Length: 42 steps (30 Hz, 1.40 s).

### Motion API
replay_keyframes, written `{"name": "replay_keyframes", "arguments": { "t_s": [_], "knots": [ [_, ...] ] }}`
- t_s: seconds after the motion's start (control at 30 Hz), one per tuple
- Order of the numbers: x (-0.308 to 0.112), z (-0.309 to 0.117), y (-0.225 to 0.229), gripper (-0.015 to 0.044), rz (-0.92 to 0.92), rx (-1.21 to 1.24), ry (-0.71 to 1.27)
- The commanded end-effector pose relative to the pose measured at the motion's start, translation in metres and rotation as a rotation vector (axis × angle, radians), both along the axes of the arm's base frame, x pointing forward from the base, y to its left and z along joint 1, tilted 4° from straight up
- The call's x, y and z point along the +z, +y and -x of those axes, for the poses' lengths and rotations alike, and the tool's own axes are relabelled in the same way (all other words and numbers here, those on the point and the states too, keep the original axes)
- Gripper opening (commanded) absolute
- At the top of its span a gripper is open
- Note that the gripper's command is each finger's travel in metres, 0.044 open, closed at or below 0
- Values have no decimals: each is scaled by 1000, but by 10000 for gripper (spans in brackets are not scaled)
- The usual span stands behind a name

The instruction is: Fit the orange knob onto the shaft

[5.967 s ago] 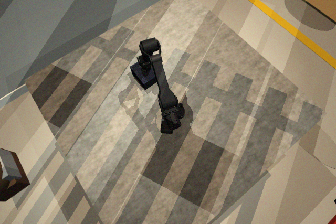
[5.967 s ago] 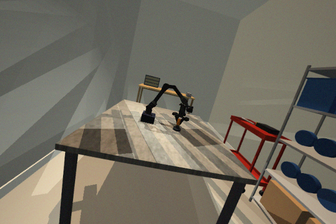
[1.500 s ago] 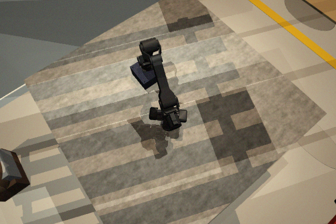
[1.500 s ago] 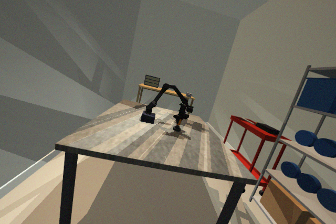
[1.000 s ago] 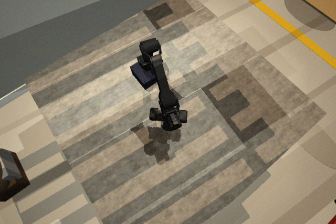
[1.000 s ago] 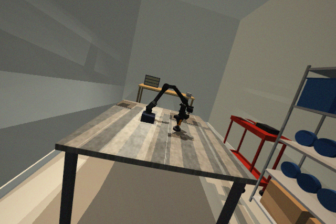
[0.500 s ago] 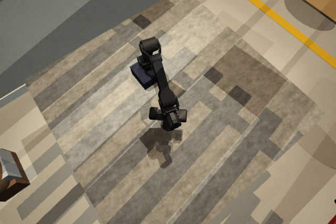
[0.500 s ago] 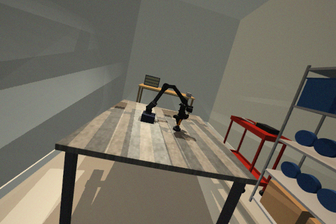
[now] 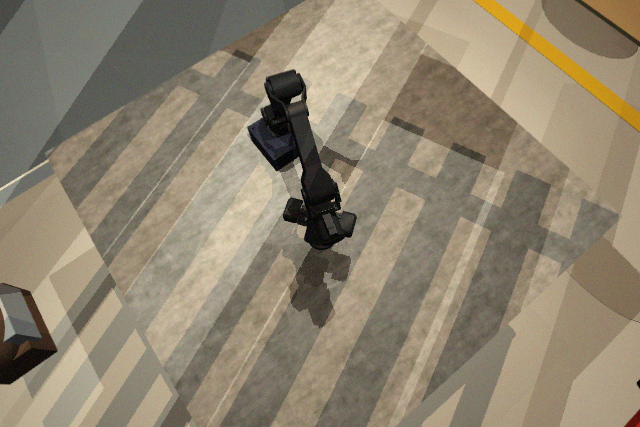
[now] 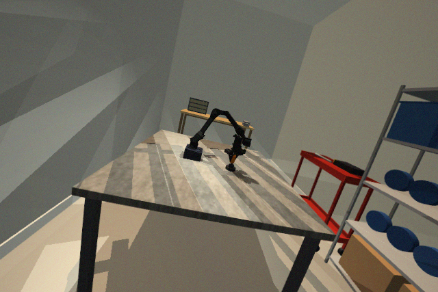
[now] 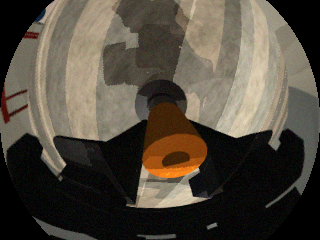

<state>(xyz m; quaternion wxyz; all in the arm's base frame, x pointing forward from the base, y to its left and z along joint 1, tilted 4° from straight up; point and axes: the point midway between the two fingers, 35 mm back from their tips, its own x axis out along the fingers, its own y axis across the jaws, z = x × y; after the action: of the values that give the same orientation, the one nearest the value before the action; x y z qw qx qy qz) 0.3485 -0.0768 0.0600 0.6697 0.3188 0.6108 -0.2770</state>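
Observation:
The orange knob (image 10: 233, 158) (image 11: 172, 130) is held between the fingers of my gripper (image 10: 233, 156) (image 11: 166, 123), which is shut on it. In the wrist view the knob's near end shows a dark recess with a flat side. Its far end points at the dark round pedestal (image 10: 230, 167) (image 11: 142, 102) and overlaps its middle. In the exterior view the knob is tilted and stands just above the pedestal. The shaft is mostly hidden by the knob; how far the knob sits on it cannot be told. The top view shows the arm covering the knob.
The arm's dark blue base block (image 9: 273, 145) (image 10: 192, 152) stands on the wood-striped table (image 9: 217, 257) (image 10: 170, 189), behind and left of the pedestal in the exterior view. A red cart (image 10: 343, 171) and a grey shelf (image 10: 417, 193) stand beyond the table's right side.

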Motion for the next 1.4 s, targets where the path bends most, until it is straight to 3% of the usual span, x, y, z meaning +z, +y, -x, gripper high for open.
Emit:
{"name": "replay_keyframes", "arguments": {
  "t_s": [0.0, 1.23, 1.37],
  "knots": [
    [0, -2, 0, 0, -3, -26, -4],
    [4, -6, -1, 0, -3, -26, -4],
    [3, -5, -1, 0, -12, -111, -2]
  ]
}}
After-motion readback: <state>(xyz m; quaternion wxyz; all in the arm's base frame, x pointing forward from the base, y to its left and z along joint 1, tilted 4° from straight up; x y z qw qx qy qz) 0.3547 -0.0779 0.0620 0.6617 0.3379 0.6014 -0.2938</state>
